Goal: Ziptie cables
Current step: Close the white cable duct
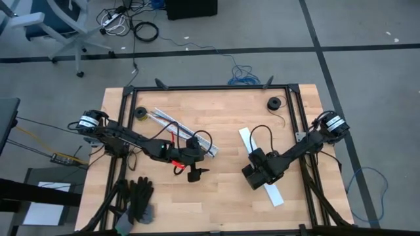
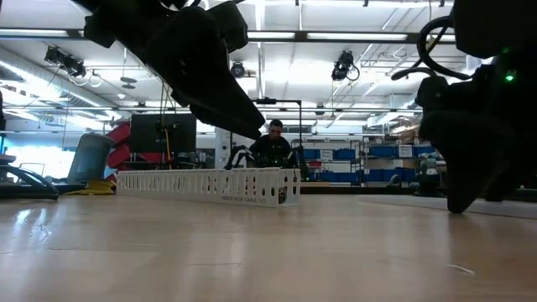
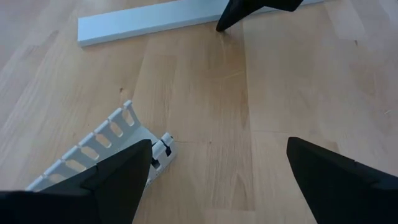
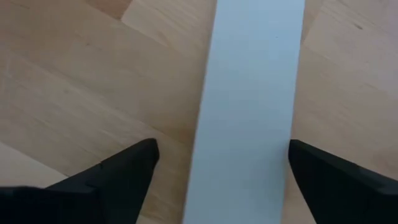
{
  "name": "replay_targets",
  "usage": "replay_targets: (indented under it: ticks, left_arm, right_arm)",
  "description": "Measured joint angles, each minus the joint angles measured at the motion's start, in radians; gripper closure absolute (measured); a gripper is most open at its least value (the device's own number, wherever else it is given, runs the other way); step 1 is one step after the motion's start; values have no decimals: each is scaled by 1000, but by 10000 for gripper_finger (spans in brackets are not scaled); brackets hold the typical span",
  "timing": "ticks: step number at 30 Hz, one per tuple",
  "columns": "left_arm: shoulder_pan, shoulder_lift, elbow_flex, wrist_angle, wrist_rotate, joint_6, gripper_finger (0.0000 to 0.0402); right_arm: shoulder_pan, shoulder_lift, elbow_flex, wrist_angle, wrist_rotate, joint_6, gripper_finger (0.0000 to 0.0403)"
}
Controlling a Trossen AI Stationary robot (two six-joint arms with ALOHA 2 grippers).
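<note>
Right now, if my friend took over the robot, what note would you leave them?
Left gripper: open, empty, hovering just past the end of the slotted white channel.
Right gripper: open, astride the flat white strip lying on the table, not gripping it.
Cables: none clearly showing by the channel under the left arm.
Done: no zip tie visible on anything.
Left: gather the cables and tie them.

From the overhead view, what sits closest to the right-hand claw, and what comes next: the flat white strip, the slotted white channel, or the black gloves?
1. Flat white strip: directly under the open right gripper, on the table's right half.
2. Slotted white channel: mid-table, beside the left gripper.
3. Black gloves: farthest, at the table's near-left corner.
</note>
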Motion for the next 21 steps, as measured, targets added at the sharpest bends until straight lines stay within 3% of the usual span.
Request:
replay_targets:
  ticks: [5, 12, 21]
  left_arm:
    - [0, 0, 0, 1, 0, 0, 51]
    - [0, 0, 0, 0, 0, -6, 51]
    - [0, -1, 0, -17, 33, -18, 51]
  right_arm:
    - [4, 2, -1, 14, -2, 6, 102]
    - [2, 3, -2, 24, -3, -5, 208]
    - [12, -8, -3, 19, -1, -31, 210]
